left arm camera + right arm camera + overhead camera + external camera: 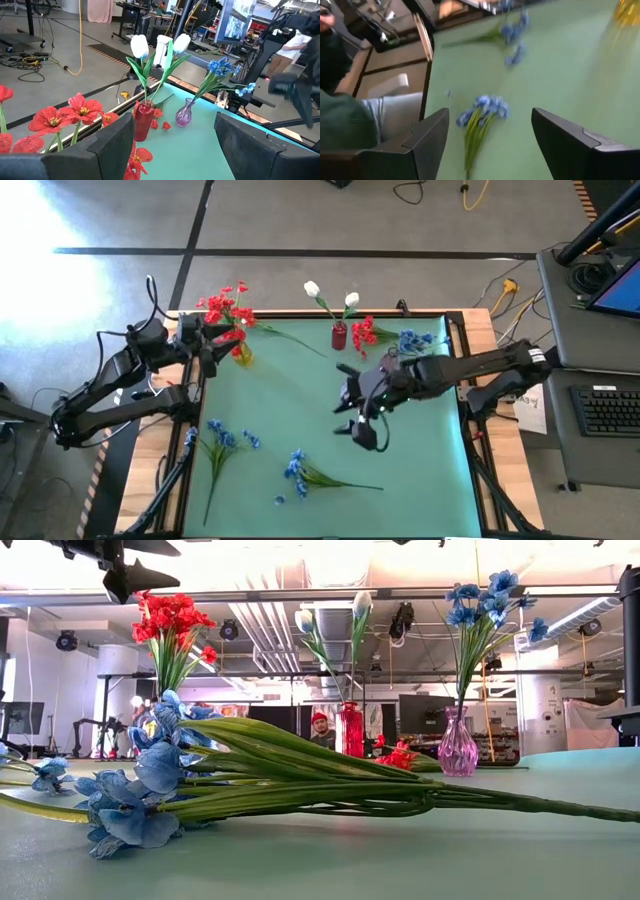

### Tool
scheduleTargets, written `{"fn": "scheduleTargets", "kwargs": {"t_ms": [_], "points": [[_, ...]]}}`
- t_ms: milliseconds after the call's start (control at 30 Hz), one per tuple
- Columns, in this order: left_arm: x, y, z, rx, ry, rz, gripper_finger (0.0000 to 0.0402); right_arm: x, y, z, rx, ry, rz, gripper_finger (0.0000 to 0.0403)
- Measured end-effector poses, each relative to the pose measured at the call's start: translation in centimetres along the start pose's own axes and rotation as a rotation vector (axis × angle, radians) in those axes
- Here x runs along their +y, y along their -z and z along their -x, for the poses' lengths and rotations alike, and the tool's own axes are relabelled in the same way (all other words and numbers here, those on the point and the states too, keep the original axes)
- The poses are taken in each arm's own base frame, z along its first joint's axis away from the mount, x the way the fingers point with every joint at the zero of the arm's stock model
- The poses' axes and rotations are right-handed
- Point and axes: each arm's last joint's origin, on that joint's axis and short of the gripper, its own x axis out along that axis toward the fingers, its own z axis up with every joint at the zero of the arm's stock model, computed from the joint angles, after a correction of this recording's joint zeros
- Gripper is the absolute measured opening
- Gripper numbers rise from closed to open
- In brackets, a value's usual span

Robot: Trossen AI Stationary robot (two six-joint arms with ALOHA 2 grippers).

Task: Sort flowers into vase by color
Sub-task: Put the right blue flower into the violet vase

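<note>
Right tool [362, 430] hangs released over bare mat mid-table; left tool [212, 340], also released, sits at the far-left edge.

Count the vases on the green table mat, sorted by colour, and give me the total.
Yellow vase: 1
Red vase: 1
Purple vase: 1
Total: 3

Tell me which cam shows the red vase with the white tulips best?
Left wrist view: the small red glass vase stands unobstructed with both white tulip buds above it. The low view shows it far back, partly behind green stems. The high view shows the vase and both tulips, but small. The right wrist view misses it.
</note>
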Motion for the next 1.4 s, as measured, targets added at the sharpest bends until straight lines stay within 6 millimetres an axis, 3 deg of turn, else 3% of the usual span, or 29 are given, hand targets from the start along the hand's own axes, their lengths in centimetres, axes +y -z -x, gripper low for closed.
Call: {"fn": "scheduleTargets", "kwargs": {"t_ms": [500,633,767,967,1167,1400], "points": [[0.0,-0.1,0.0,-0.013,0.002,0.003,0.0264,7.2,4.4,-8.4,0.363,0.034,-0.150,0.0242],[0.0,-0.2,0.0,-0.016,0.003,0.002,0.0264,8.8,5.5,-8.6,0.516,0.146,-0.248,0.0240],[0.0,-0.2,0.0,-0.019,0.004,0.005,0.0264,10.7,7.7,-6.6,0.694,0.305,-0.278,0.0240],[0.0,-0.2,0.0,-0.018,0.004,0.006,0.0264,14.3,10.3,-5.0,0.558,0.385,-0.294,0.0231],[0.0,-0.2,0.0,-0.022,0.005,0.005,0.0264,14.5,12.2,-9.2,0.406,0.336,-0.260,0.0215],[0.0,-0.2,-0.2,-0.016,0.003,0.005,0.0264,11.1,12.8,-13.6,0.402,0.437,-0.252,0.0214]]}}
